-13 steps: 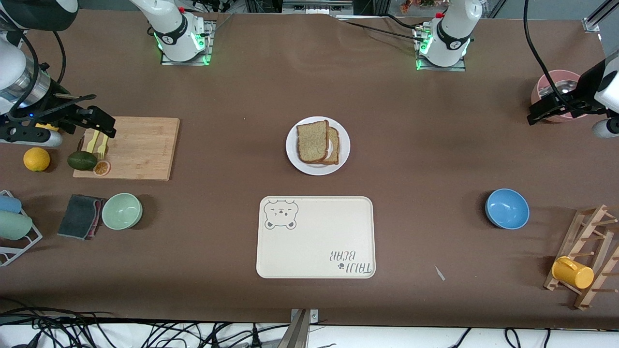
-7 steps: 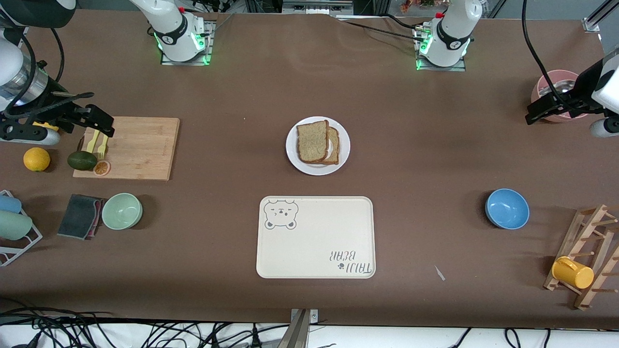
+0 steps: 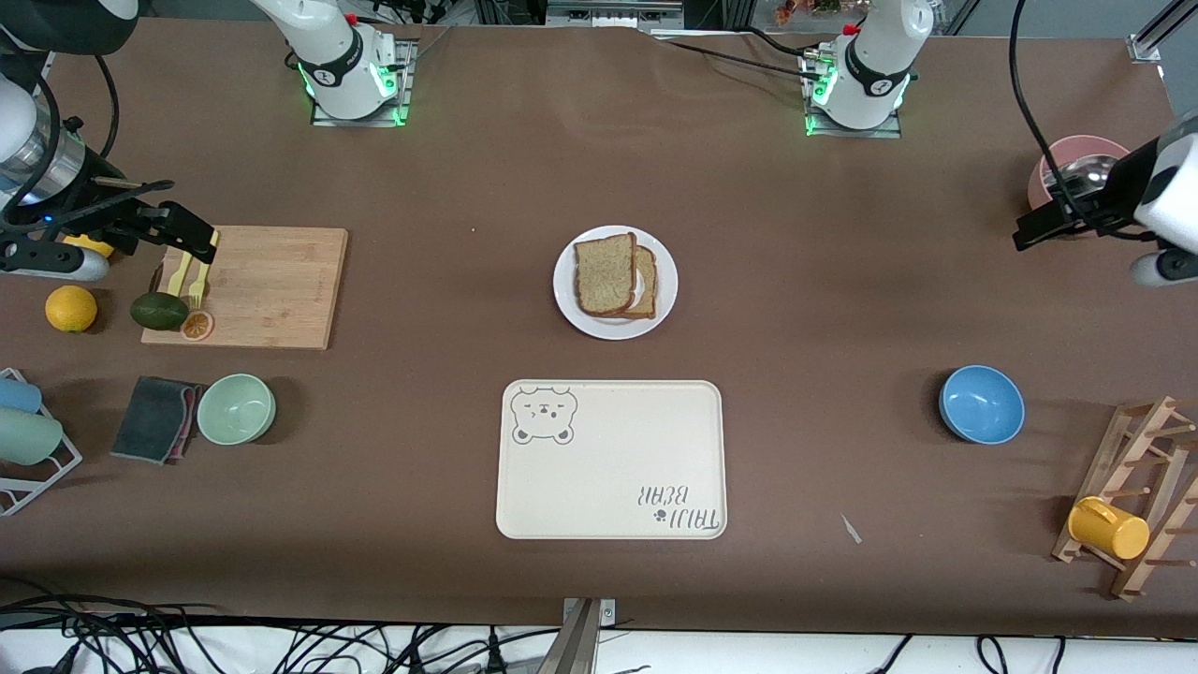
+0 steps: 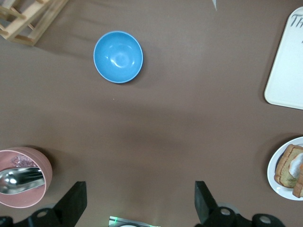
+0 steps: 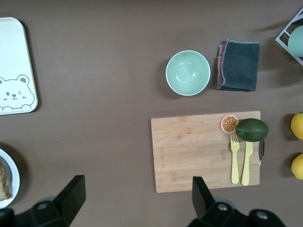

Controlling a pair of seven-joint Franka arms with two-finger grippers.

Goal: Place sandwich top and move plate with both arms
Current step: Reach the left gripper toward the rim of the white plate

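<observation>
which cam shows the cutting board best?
Right wrist view: the whole cutting board from straight above, avocado, fork and knife clear. Front view shows it smaller, the right gripper over one corner. Left wrist view misses it.

A brown surface (image 3: 842, 309) is carrying a white plate (image 3: 568, 298) at its middle, a cream tray (image 3: 608, 477) nearer the front camera, a blue bowl (image 3: 981, 404), a green bowl (image 3: 236, 409), a grey cloth (image 3: 154, 418), a wooden board (image 3: 271, 285), an orange (image 3: 71, 308), a pink bowl (image 3: 1053, 168) and a wooden rack (image 3: 1137, 496).
</observation>
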